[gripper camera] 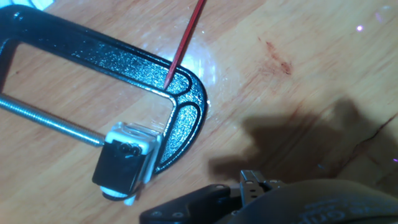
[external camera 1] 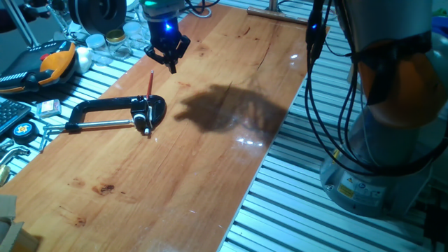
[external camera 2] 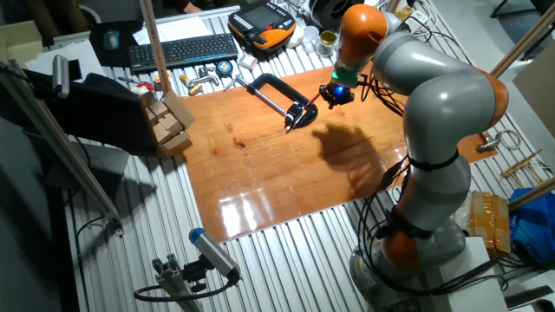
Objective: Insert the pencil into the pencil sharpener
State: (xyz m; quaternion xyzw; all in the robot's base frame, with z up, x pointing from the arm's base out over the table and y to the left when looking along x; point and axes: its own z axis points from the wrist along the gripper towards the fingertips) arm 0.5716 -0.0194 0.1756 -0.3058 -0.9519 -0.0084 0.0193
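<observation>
No text, brand or number can be read in any view. A yellow label point(external camera 1: 345, 187) sits on the robot's base, and a keyboard point(external camera 2: 184, 49) shows keys, but the print on both is too small to make out.

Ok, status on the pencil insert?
Gripper off the pencil; fingers shut. Pencil outside the sharpener, end at the clamp. Sharpener held in the clamp.
</observation>
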